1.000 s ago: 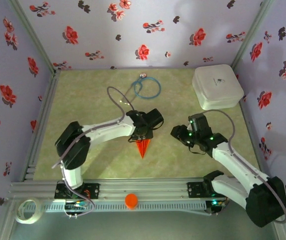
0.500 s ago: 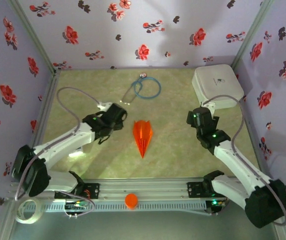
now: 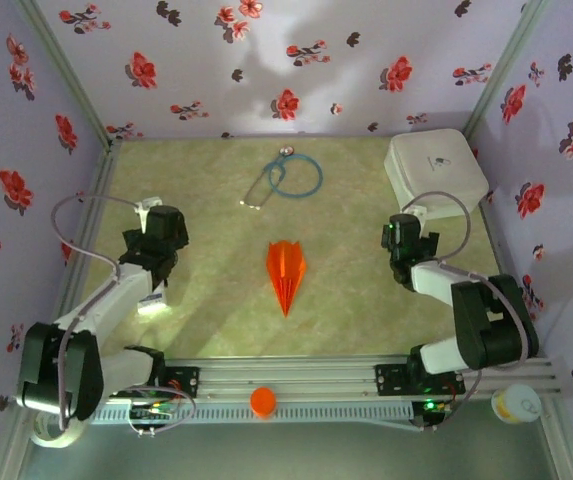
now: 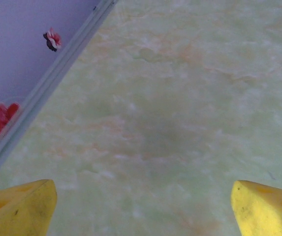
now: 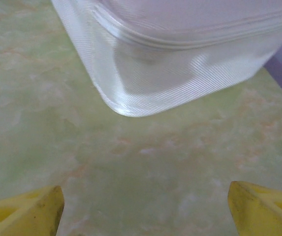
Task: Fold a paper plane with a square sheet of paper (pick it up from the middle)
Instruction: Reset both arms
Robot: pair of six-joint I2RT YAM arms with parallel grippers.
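The square sheet of paper lies folded as an orange paper plane (image 3: 286, 272), a narrow dart with a central ridge, flat in the middle of the table with its tip toward the near edge. Nothing touches it. My left gripper (image 3: 158, 228) sits well to its left near the left wall. It is open, with yellow fingertips (image 4: 22, 209) wide apart over bare table. My right gripper (image 3: 403, 232) sits well to the plane's right, also open (image 5: 145, 201), with nothing between its fingers. It faces the near corner of the white rounded box (image 5: 180, 44).
The white box (image 3: 436, 172) stands at the back right. A blue stethoscope (image 3: 284, 178) lies at the back centre. A small round orange cap (image 3: 263, 401) rests on the front rail. The left wall's rail (image 4: 42, 93) runs close to my left gripper.
Both arms have drawn back from the plane, the left toward the left wall and the right toward the white box. Both jaws have opened wide. The plane now lies free.
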